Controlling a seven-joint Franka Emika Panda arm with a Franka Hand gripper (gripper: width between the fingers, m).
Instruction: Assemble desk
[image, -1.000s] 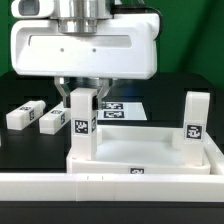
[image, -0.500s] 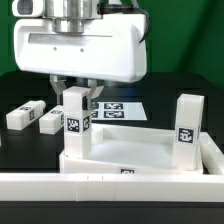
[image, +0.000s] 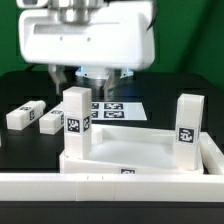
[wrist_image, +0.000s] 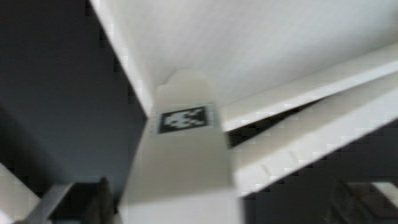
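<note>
1. The desk is looking about half done. The desk panel (image: 150, 152) is lying flat just behind the white rail (image: 110, 195) at the near edge.
2. Two legs are standing upright at its near corners: leg A (image: 75, 122) on the exterior view's left and leg B (image: 192, 125) on the exterior view's right.
3. Loose leg C (image: 25, 114) and loose leg D (image: 52, 120) are waiting to go in. They are lying flat on the black table (image: 15, 150), side by side, left of the panel and apart from it.
4. The gripper (image: 90, 72) is hovering right above leg A with its jaws spread wide, gripping nothing.
5. The wrist view is showing one finger (wrist_image: 39, 205) on each side of leg A's top, with a dark gap on both sides.
6. I can't tell whether leg A is sitting fully home in its socket.
7. The marker board (image: 120, 108) is lying on the table beyond the panel and isn't involved.
</note>
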